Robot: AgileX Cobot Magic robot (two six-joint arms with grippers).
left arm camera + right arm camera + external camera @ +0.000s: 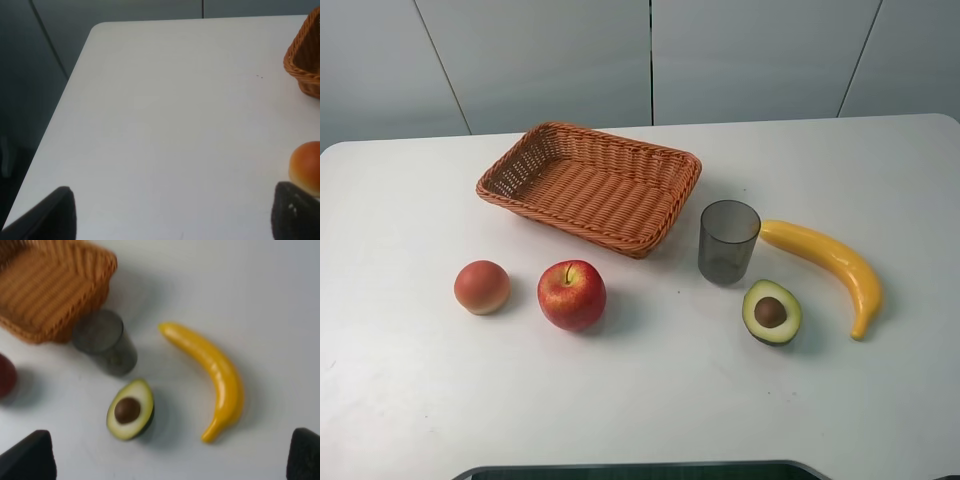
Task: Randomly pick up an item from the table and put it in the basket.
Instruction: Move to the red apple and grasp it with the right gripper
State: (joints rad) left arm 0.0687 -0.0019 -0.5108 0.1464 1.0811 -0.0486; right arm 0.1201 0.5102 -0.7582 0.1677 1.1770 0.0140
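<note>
High camera overlooks the table (650, 400); both closer wrist views share the basket (590, 190).

The left wrist view shows only a corner of the basket (306, 62) and part of the peach-like fruit (306, 167), both cut by the edge. The left gripper (172, 220) shows only two dark fingertips (52, 217). The right wrist view is blurred throughout; the apple (6, 376) is an edge-cropped red sliver. A dark shape (640, 470) at the near edge of the table (400, 400) cannot be identified.

Lab-like test setup: white table (410, 400) against plain grey wall panels (750, 60).
</note>
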